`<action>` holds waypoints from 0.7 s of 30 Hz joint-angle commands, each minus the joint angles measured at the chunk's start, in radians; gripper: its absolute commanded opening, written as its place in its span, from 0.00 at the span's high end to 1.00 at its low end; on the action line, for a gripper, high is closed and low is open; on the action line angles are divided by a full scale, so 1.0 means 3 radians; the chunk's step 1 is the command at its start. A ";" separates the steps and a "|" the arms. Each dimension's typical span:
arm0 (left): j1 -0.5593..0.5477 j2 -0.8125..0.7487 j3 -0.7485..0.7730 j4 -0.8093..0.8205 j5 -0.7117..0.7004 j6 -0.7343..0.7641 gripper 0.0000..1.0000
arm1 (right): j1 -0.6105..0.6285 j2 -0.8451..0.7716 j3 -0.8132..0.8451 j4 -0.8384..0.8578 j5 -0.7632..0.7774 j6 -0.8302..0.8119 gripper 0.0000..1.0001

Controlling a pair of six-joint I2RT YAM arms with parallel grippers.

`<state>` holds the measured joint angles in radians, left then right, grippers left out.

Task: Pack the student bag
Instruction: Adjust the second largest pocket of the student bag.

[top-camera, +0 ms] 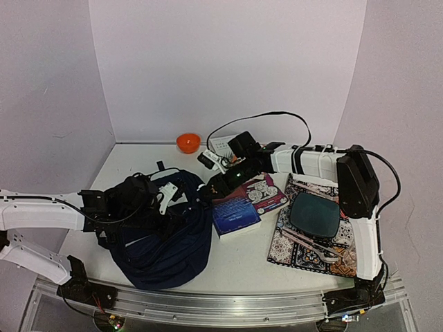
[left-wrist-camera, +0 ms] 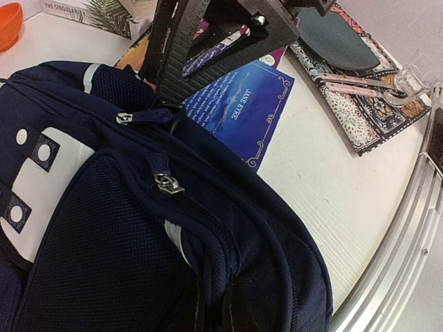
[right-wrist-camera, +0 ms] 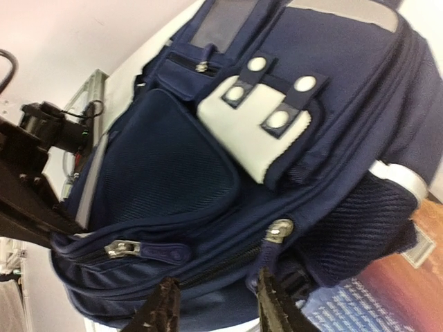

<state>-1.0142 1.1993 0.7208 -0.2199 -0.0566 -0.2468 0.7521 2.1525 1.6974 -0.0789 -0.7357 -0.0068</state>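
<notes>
The student bag point(top-camera: 166, 238), navy blue with a white snap patch, lies at the left of the table. My left gripper point(left-wrist-camera: 216, 315) is shut on a fold of the bag's fabric beside a zip line; in the top view it point(top-camera: 142, 197) is over the middle of the bag. My right gripper point(right-wrist-camera: 218, 304) stands open at the bag's right edge, and in the top view it point(top-camera: 206, 188) reaches in from the right. A zip slider point(right-wrist-camera: 278, 231) hangs its blue pull tab against the right finger point(right-wrist-camera: 273, 301). Nothing is clamped between these fingers.
A blue book point(top-camera: 235, 213) lies right of the bag, partly under my right arm, with a pink-covered book point(top-camera: 268, 190) behind it. A patterned mat point(top-camera: 291, 252) carries a dark oval plate point(top-camera: 315, 213) and pink-handled cutlery. An orange bowl point(top-camera: 188, 142) and a white book point(top-camera: 220, 145) sit at the back.
</notes>
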 commanded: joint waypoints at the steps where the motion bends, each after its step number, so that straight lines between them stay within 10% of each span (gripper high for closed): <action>1: 0.0031 -0.0151 0.0100 0.0055 -0.0145 -0.0116 1.00 | -0.0007 0.0004 0.0047 -0.0069 0.0353 0.0050 0.55; 21: 0.0036 -0.0498 0.0241 -0.0521 -0.0425 -0.0089 1.00 | -0.0183 0.0016 -0.0146 0.0166 0.0406 -0.0401 0.35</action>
<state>-1.0134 1.0872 0.7200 -0.3773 -0.1095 -0.2542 0.6906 2.1513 1.6299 -0.0370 -0.5658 -0.0863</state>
